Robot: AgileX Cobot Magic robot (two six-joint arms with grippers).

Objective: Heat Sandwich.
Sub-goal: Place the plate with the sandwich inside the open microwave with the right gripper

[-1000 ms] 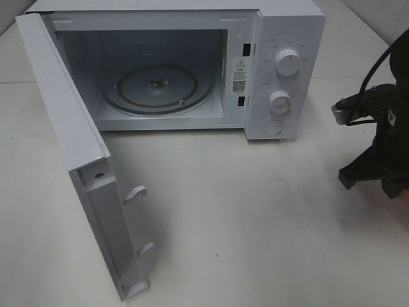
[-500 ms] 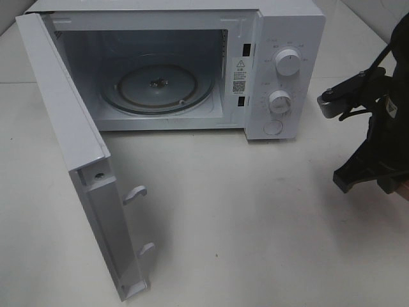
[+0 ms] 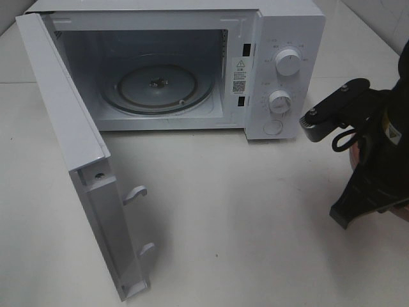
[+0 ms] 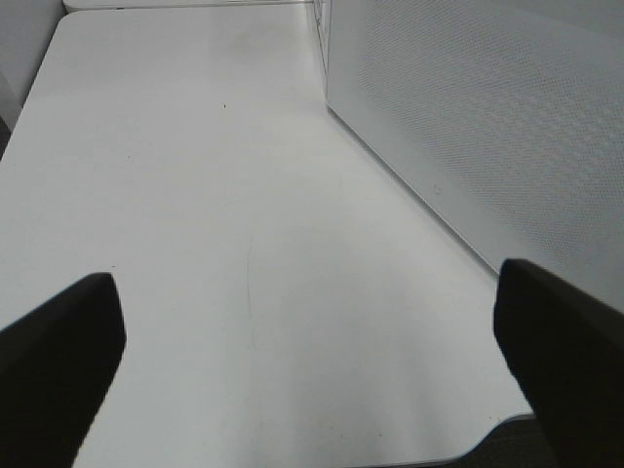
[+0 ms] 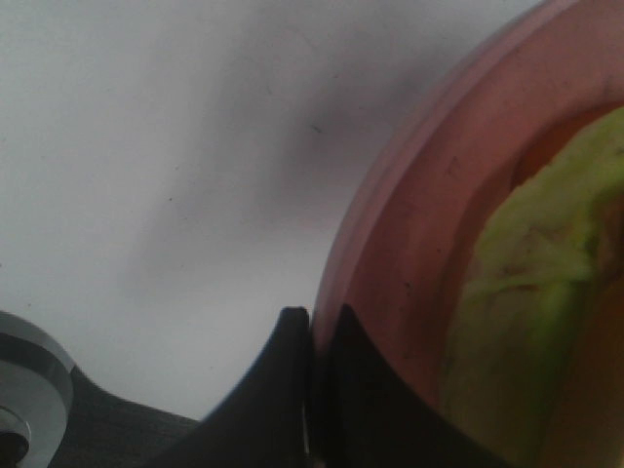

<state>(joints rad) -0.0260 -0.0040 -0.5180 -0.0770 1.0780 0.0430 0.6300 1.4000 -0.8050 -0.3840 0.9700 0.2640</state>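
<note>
A white table [image 3: 255, 217] carries a white microwave [image 3: 291, 25], its door [image 3: 64, 128] swung wide, showing the glass turntable [image 3: 160, 86]. To the microwave's right, the right gripper [image 5: 312, 390] pinches the rim of a pink plate [image 5: 409, 253] bearing the sandwich [image 5: 526, 292]. The left gripper [image 4: 307, 292] gapes wide over the table beside the door.

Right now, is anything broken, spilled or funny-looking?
Nothing stands out. The microwave door hangs open, the glass turntable sits centred inside, and no spill shows on the table. The right fingers pinch the pink plate at its rim, with the sandwich on it.
</note>
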